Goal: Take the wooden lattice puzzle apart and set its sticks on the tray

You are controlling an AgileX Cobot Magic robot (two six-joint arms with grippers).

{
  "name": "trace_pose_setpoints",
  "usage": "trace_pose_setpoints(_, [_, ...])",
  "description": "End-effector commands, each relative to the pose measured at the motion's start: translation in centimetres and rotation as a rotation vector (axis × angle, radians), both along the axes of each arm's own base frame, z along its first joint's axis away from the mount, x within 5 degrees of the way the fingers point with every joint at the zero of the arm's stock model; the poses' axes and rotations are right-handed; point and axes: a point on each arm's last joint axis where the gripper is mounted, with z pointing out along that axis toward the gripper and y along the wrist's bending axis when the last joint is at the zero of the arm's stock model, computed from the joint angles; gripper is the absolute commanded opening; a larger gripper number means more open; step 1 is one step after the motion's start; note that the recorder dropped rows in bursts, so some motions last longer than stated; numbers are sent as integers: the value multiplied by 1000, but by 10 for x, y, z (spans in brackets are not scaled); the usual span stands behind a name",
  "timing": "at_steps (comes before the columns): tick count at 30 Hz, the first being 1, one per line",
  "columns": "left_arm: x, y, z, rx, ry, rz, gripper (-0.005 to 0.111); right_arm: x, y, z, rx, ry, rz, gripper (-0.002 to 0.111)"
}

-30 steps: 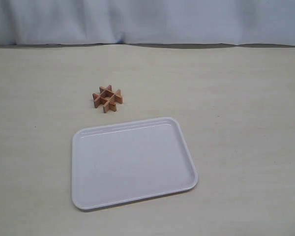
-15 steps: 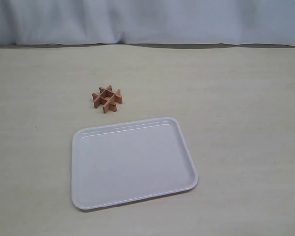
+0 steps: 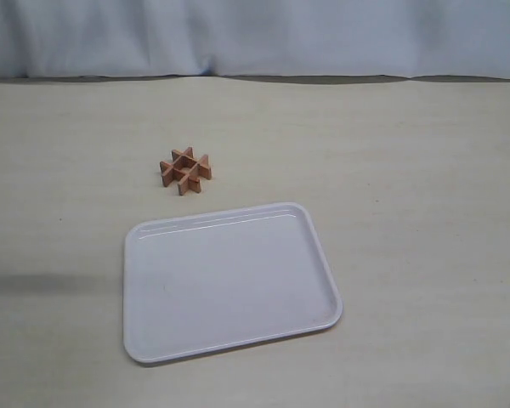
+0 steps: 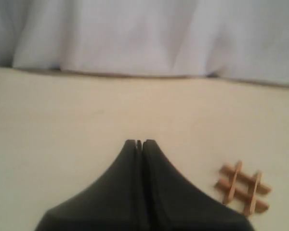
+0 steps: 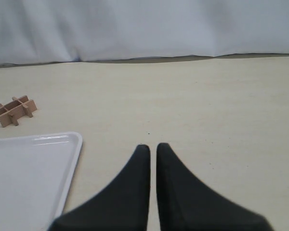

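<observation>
Table (image 3: 425, 212): pale beige and matte, it fills most of what you see. Its far edge meets a light blue-white cloth (image 3: 323, 34) that hangs in folds across the whole back.

Shadow (image 3: 34, 285): a soft grey band on the table surface by the left edge. You cannot tell what casts it.

Tray (image 3: 229, 280): white and rectangular, with rounded corners and a low rim. It lies flat toward the table's near edge, a little left of the middle and slightly skewed to that edge. Nothing rests in it.

Left gripper (image 4: 138, 142): the black fingers are pressed together and only a hairline seam shows between them. They pinch nothing. The tips hang over bare table and point toward the far edge.

Right gripper (image 5: 149, 147): the black fingers are nearly together, with a thin slit of table showing down their length. Nothing is held. It hangs over bare table well to the right of the tray and also points toward the far edge.

You will not find either gripper in the exterior view.

Wooden lattice puzzle (image 3: 185, 170): small, reddish-brown and hash-shaped, it lies flat on the table. It sits between the tray's far rim and the table's far edge, nearer the tray but apart from it, and left of the table's middle. Neither gripper touches it; the left one's tips are well away from it.

Sticks (image 4: 232, 183): two cross two, and all four are interlocked in the grid.
</observation>
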Motion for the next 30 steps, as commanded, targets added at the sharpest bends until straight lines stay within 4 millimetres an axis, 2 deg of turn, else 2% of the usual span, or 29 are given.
trace_pose_setpoints(1, [41,-49,-30,165,261,-172,0,0,0,0,-2,-5,3,5])
trace_pose_setpoints(7, [72,-141,-68,333,558,-377,0,0,0,0,-2,-5,3,5])
trace_pose_setpoints(10, [80,-176,-82,363,669,-459,0,0,0,0,-2,-5,3,5])
trace_pose_setpoints(13, [87,-198,-92,354,760,-504,0,0,0,0,-2,-5,3,5])
trace_pose_setpoints(17, [99,-209,-100,341,789,-511,0,0,0,0,-2,-5,3,5])
trace_pose_setpoints(22, [107,-212,-104,348,740,-516,2,0,0,0,-2,-5,3,5])
trace_pose_setpoints(24, [108,-211,-108,369,742,-509,9,0,0,0,-2,-5,3,5])
trace_pose_setpoints(28, [111,-202,-110,359,775,-470,35,0,0,0,-2,-5,3,5])
trace_pose_setpoints(30, [112,-197,-110,358,788,-459,42,0,0,0,-2,-5,3,5])
